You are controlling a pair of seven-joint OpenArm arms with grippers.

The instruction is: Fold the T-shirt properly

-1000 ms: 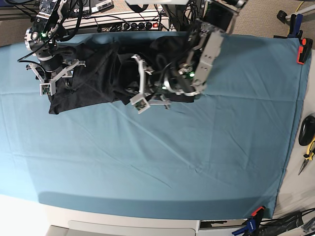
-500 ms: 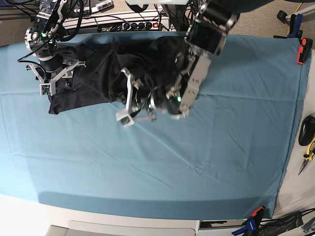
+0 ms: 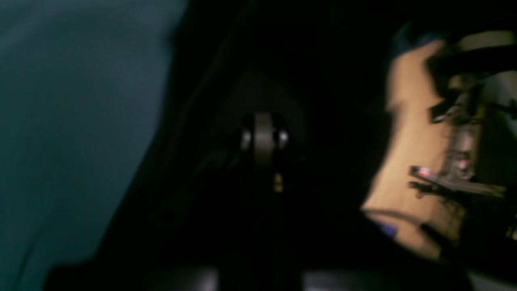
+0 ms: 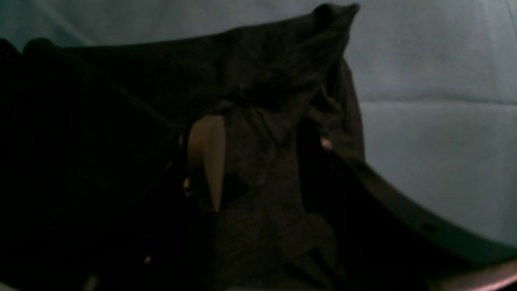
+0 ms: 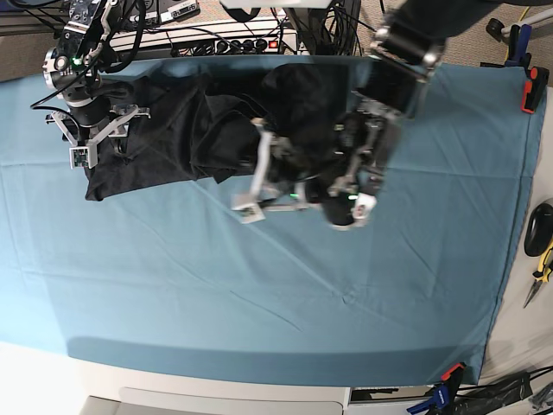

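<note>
Since a second ago, my left arm has swung sideways along the far part of the table cloth, dragging a bunch of the T-shirt with it.

Base view: shirt's heaped along the cloth's far edge.

Left wrist view: blurry, but my left gripper looks pinched tight on dark fabric.

Right wrist view: my right gripper stands fairly wide, shirt fabric lying between the fingers; can't tell if it's gripping.

You had a plain black cotton T-shirt lying on a solid teal cloth-covered tabletop; no print showed, and orange clamps marked the cloth's edge.
</note>
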